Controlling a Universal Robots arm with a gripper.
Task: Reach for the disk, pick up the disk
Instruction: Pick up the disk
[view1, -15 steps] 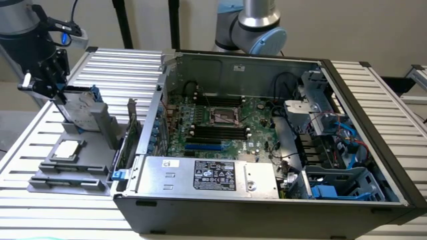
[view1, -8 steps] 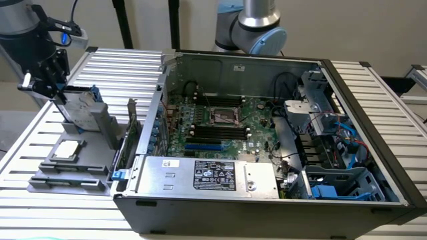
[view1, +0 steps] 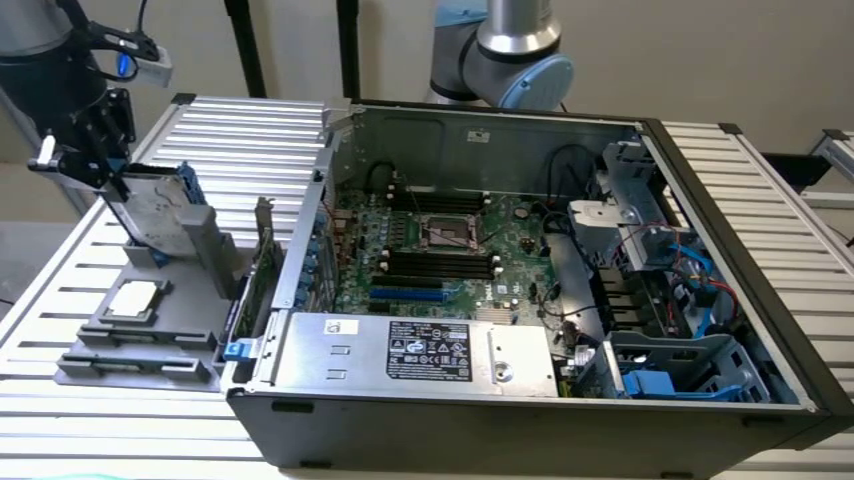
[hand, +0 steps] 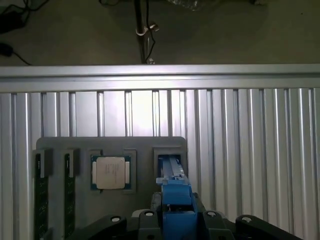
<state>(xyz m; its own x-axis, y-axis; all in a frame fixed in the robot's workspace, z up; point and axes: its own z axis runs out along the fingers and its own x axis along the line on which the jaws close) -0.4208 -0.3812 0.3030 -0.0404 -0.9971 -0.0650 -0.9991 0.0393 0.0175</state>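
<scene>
Disk (view1: 163, 215) stands on edge in the grey holder's (view1: 174, 300) slot on the counter (view1: 54, 290), top rim exposed for grasping. My gripper (view1: 100, 175) sits at that rim; clamped or not, I cannot tell.

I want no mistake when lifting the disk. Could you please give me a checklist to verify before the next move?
1. Gripper at the top edge of the disk: ok.
2. Disk upright on the tray: ok.
3. Chip in its own pocket, apart from the disk: ok.
4. Disk free of its slot: cannot tell.
5. Case apart from the disk, to the exterior view's right: ok.
</scene>
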